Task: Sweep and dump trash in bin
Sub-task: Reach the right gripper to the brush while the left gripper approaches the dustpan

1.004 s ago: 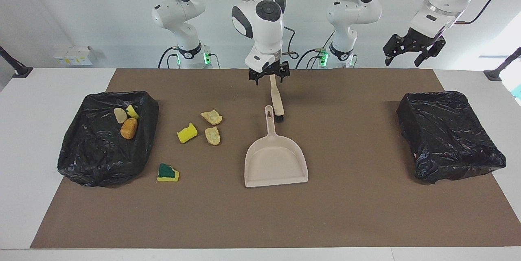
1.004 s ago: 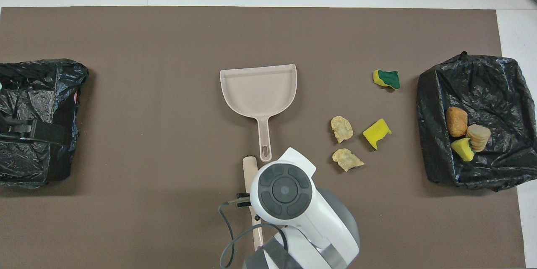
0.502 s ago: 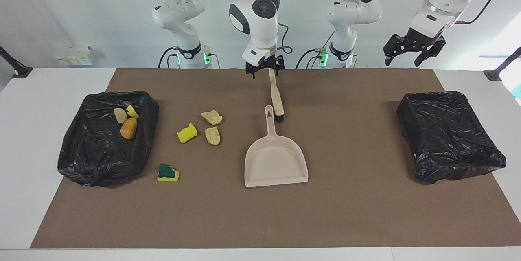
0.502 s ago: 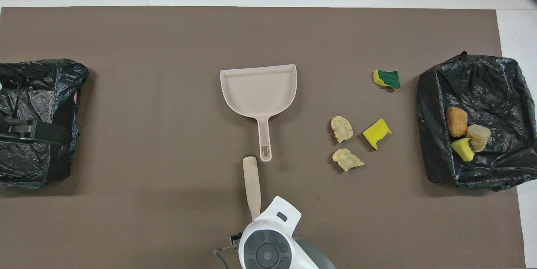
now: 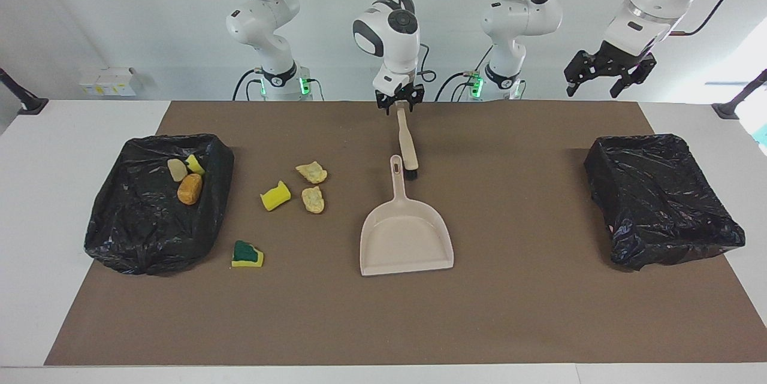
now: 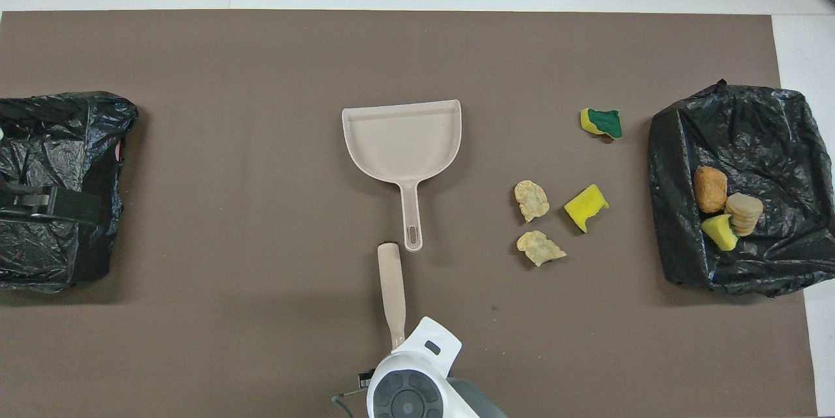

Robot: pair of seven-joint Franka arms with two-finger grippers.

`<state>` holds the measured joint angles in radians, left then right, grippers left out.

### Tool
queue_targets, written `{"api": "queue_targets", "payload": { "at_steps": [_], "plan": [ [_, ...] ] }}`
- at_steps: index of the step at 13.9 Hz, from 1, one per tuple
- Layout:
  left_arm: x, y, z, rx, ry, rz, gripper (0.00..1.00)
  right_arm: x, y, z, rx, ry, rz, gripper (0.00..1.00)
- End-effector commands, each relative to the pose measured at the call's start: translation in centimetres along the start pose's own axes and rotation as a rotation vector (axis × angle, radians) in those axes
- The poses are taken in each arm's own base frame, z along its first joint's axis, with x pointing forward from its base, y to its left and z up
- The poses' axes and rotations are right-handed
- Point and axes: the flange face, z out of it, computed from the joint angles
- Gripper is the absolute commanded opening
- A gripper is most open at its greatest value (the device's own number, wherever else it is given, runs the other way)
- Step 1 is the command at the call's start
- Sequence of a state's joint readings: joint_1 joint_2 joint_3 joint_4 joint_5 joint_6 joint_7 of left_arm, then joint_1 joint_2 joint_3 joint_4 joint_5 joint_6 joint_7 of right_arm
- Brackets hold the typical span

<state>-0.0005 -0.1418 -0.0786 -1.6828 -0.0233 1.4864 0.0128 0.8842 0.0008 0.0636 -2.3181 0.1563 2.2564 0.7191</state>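
Note:
The beige brush (image 5: 407,144) lies flat on the brown mat, black bristles next to the dustpan's handle. My right gripper (image 5: 399,107) is down at the handle's end nearest the robots, closing on it; in the overhead view the wrist hides the fingers. The beige dustpan (image 5: 406,234) lies empty, farther from the robots than the brush. Loose trash on the mat: two beige lumps (image 5: 312,172), a yellow sponge chunk (image 5: 275,195) and a yellow-and-green sponge (image 5: 247,254). An orange-brown lump (image 5: 189,189), a pale lump and a yellow chunk lie in the black-lined bin (image 5: 138,240). My left gripper (image 5: 593,91) waits open in the air.
A second black-lined bin (image 5: 659,204) stands at the left arm's end of the table, with the left gripper (image 6: 91,209) over it. The loose trash lies between the dustpan (image 6: 402,144) and the bin at the right arm's end.
My right gripper slid back along the brush handle to its end, turned and is closing its fingers on it. The brush, dustpan, trash and left arm have not moved.

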Motion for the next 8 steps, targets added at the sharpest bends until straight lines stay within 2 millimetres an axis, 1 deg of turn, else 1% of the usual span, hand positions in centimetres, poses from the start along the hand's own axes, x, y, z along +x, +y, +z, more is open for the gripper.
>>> {"api": "queue_targets", "payload": {
  "at_steps": [1,2,3,4,6,7,8],
  "plan": [
    [0.1,-0.1,-0.3,0.012,-0.004,-0.001,1.00,0.3,0.2,-0.1,0.016,-0.009,0.015,0.33],
    [0.2,-0.2,-0.3,0.012,0.002,0.002,1.00,0.4,0.3,-0.2,0.013,-0.012,0.018,0.12],
    [0.4,-0.1,-0.4,0.013,0.019,0.007,1.00,0.3,0.3,-0.2,0.005,-0.023,0.020,0.00],
    [1.0,0.0,-0.5,0.013,0.059,0.007,1.00,0.4,0.4,-0.3,-0.003,-0.034,0.024,0.00],
    [2.1,0.6,-0.9,0.013,0.132,0.018,1.00,0.4,0.8,-1.3,-0.016,-0.054,0.022,0.00],
    [2.7,0.9,-1.1,0.011,0.167,0.025,1.00,0.6,1.7,-2.4,-0.023,-0.067,0.036,0.00],
    [3.5,1.2,-1.1,0.009,0.204,0.029,1.00,0.9,3.0,-3.5,-0.033,-0.088,0.060,0.00]
  ]
}}
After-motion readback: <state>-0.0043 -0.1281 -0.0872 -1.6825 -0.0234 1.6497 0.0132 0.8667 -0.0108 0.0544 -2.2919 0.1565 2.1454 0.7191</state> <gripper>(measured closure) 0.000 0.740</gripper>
